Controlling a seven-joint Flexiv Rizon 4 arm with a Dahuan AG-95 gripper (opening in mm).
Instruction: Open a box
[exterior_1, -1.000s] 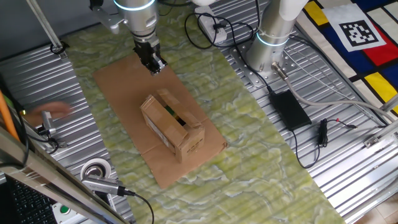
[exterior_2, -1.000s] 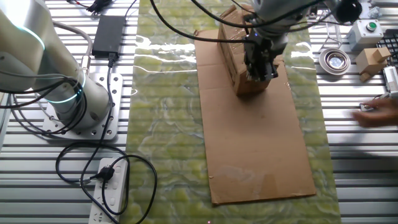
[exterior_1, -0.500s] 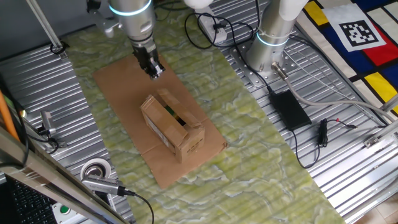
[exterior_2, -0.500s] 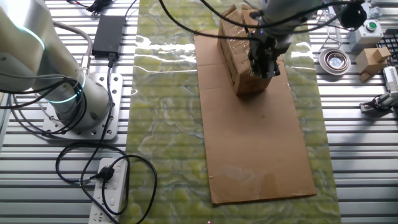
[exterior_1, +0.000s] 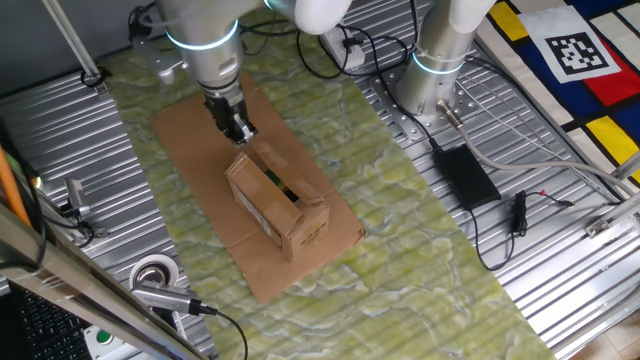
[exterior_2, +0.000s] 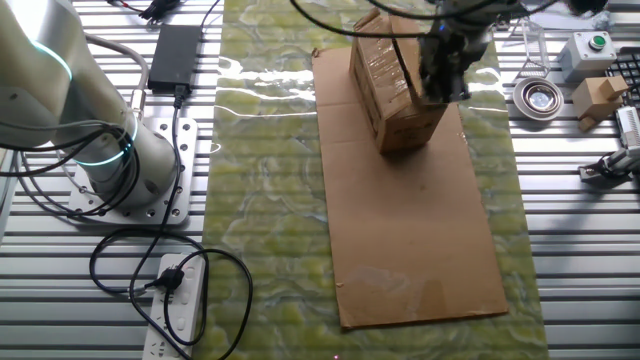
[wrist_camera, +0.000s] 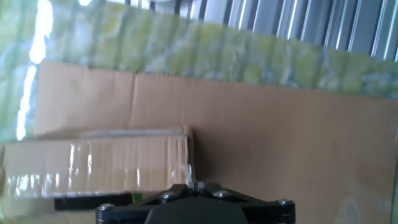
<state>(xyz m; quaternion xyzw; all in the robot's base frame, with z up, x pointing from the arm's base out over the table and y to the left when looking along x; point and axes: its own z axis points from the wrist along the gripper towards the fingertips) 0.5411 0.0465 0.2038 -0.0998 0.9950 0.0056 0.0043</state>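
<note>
- Ribbed metal table (exterior_1: 560, 300) under a green mat (exterior_1: 420, 250); lying on a flat cardboard sheet (exterior_1: 190, 140), the box (exterior_1: 275, 205), flaps parted along a dark slit. Poised at its 11 o'clock corner, the gripper (exterior_1: 240, 135), fingers drawn together, holding nothing.
- Seen from the other side: box (exterior_2: 392, 90) at 12 o'clock on the sheet (exterior_2: 420, 230); gripper (exterior_2: 440, 85) overlapping its right side, finger gap indiscernible.
- Looking along the fingers: taped box top (wrist_camera: 99, 165) at 9 o'clock, bare sheet (wrist_camera: 292, 143) at 3 o'clock.
</note>
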